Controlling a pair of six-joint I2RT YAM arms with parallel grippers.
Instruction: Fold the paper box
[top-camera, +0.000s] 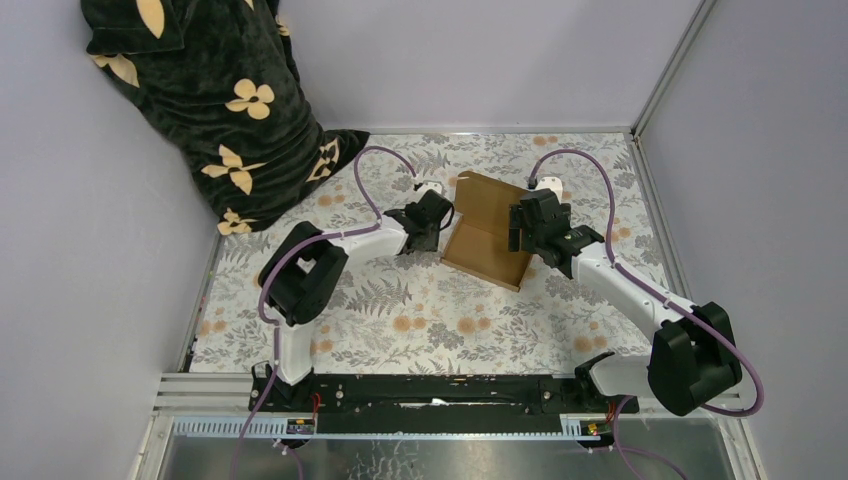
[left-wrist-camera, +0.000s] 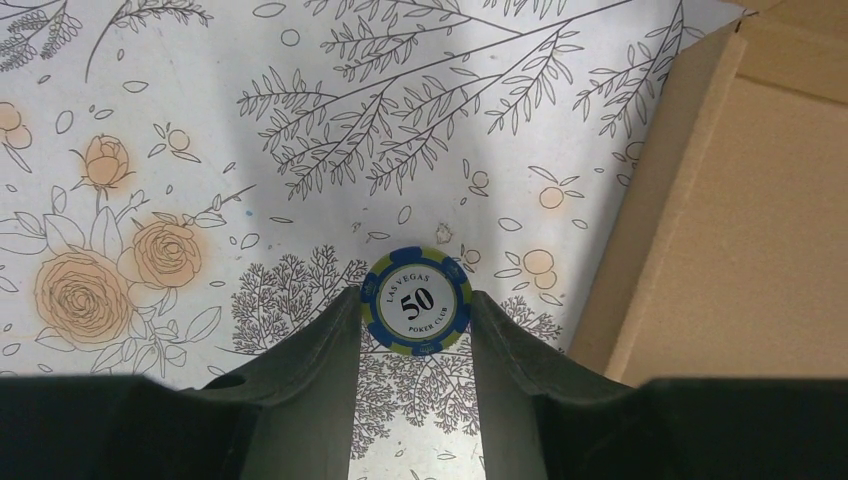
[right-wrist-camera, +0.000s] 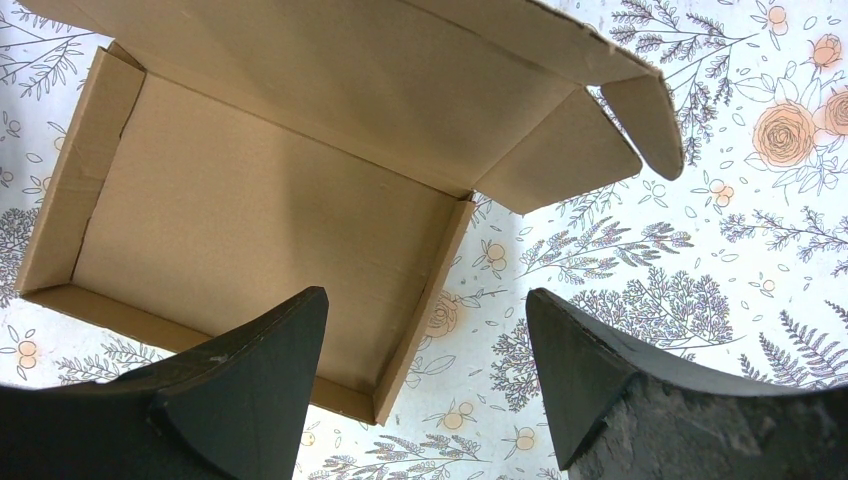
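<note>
Paper box (top-camera: 490, 232) sits at mid-table (top-camera: 400, 320), tray walls up, lid open.

Right gripper (right-wrist-camera: 425, 300) hovers above it, jaws apart and empty.

Left gripper (left-wrist-camera: 413, 300) is beside the box, jaws clamped on a poker chip (left-wrist-camera: 416, 285).

Risk: with no brace, the light box slides when the lid is pushed.

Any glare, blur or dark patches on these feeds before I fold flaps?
Top external: even light, plain brown cardboard box clear. Right wrist: box sharp, no glare, black fingers dark. Left wrist: blue-and-white poker chip sharp between the fingertips, print readable.
</note>
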